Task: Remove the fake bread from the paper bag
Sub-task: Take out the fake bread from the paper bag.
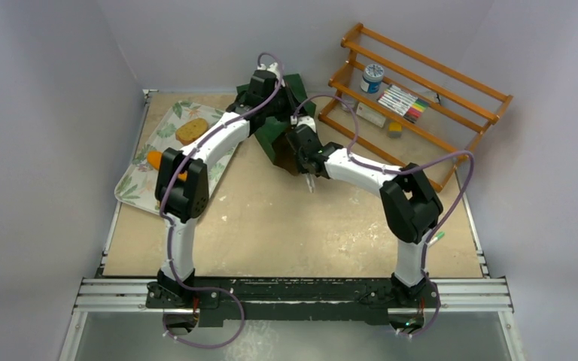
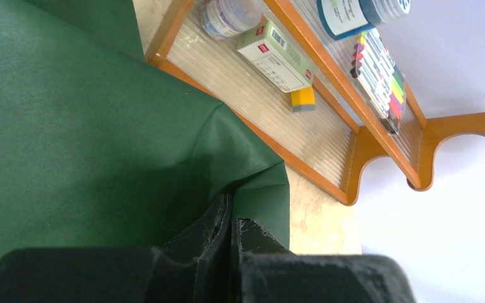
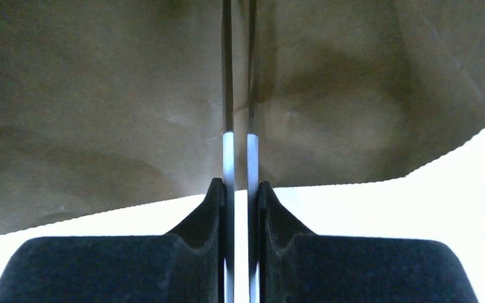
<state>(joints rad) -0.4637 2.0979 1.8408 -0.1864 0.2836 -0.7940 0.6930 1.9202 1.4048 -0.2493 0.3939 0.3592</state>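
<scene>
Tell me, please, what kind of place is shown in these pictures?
Probably a robot test cell in a laboratory, not a home: plain grey walls enclose a small table, the arms are bolted to a metal rail, and props such as a wooden rack stand ready.

I count one dark green paper bag [image 1: 280, 124] far centre, one floral tray [image 1: 141, 180] at left holding two bread pieces, one tan slice [image 1: 192, 130] and one orange piece [image 1: 154, 159], and one wooden rack [image 1: 451, 105] far right.

Pale lavender walls [image 1: 60, 68] enclose a beige table [image 1: 286, 233]; a wooden rack [image 1: 421, 98] stands far right.
</scene>
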